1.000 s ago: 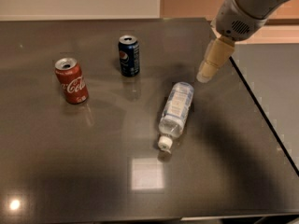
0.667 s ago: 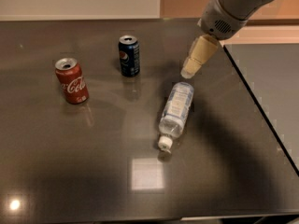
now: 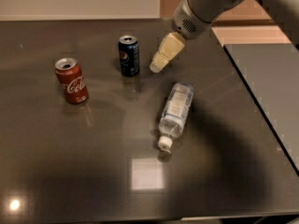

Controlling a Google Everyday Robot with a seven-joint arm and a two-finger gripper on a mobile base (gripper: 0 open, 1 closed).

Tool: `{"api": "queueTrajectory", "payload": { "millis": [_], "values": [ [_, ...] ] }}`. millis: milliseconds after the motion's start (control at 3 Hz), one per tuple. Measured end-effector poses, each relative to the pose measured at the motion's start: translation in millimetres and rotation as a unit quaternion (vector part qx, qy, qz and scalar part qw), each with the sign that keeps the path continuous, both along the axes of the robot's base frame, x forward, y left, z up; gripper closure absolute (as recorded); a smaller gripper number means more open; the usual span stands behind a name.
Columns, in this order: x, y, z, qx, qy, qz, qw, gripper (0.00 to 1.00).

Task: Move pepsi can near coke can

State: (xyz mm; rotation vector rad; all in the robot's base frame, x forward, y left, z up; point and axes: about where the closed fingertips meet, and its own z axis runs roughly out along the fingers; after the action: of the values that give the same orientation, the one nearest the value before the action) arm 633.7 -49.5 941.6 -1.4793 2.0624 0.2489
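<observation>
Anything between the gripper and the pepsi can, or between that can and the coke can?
Nothing visible does. The gripper hangs beside the pepsi can, on the side away from the coke can, only bare table between. The table from pepsi can to coke can is bare too. The water bottle lies off both paths.

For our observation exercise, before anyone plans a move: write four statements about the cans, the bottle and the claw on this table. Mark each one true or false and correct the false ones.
1. The blue can and the red can both stand upright. True.
2. The bottle stands upright. False: it lies on its side, with its cap towards the near edge.
3. The claw grips the blue can. False: it hangs beside that can, on the side away from the red can, and does not touch it.
4. The two cans stand apart. True.
</observation>
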Motion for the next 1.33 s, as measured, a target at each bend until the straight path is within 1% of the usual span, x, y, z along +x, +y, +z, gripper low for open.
{"api": "queueTrajectory", "payload": {
  "millis": [333, 667, 1000, 1333],
  "values": [
    [16, 26, -9, 0.027, -0.004, -0.009, 0.9996, 0.00],
    [35, 46, -18, 0.047, -0.011, -0.019, 0.9986, 0.00],
    [52, 62, -27, 0.068, -0.015, -0.024, 0.9973, 0.00],
    [64, 76, -36, 0.083, -0.008, -0.028, 0.9961, 0.00]
  ]
}}
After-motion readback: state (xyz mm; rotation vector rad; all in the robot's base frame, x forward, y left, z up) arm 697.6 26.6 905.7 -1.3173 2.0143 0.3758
